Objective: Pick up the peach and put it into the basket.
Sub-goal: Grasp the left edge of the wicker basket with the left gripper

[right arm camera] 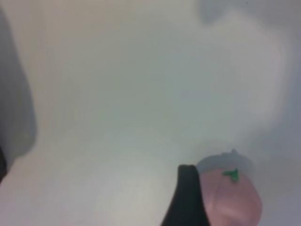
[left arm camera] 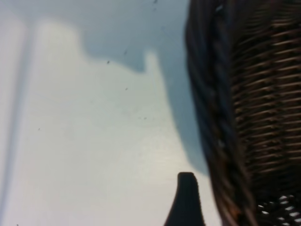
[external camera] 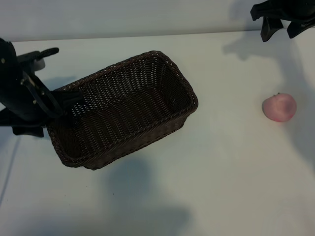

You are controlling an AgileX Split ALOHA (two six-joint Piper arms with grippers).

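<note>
The peach (external camera: 279, 107), small and pale pink with a reddish blush, lies on the white table at the right. The dark-brown wicker basket (external camera: 147, 56) stands left of centre with nothing in it. My right gripper (external camera: 281, 30) hangs open at the far right, well behind the peach and holding nothing. In the right wrist view one of its fingers (right arm camera: 188, 200) shows next to the peach (right arm camera: 235, 200). My left gripper (external camera: 66, 99) is open at the basket's left end. In the left wrist view one of its fingers (left arm camera: 186, 202) stands just outside the braided rim (left arm camera: 207, 117), a little apart from it.
The white table (external camera: 231, 167) runs from the basket to the peach and on to the near edge. A pale wall (external camera: 123, 14) closes off the back. The left arm's black body (external camera: 15, 83) stands at the left edge.
</note>
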